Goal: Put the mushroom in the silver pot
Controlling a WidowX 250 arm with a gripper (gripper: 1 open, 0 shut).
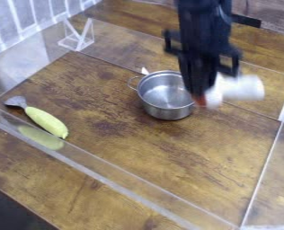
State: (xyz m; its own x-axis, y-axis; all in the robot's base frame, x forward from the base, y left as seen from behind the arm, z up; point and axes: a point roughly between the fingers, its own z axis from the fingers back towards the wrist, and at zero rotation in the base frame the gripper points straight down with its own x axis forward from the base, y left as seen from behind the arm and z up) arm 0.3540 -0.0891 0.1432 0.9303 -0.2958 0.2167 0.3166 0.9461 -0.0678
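The silver pot stands on the wooden table near its middle, with nothing visible inside. My gripper hangs in the air just right of the pot's rim, blurred by motion, and is shut on the mushroom. The mushroom's white stem sticks out to the right of the fingers, and a bit of red-brown cap shows below them. It is lifted clear of the table.
A yellow-green banana-like toy lies at the left by a clear acrylic wall along the front edge. A clear stand sits at the back left. Another wall rises at the right.
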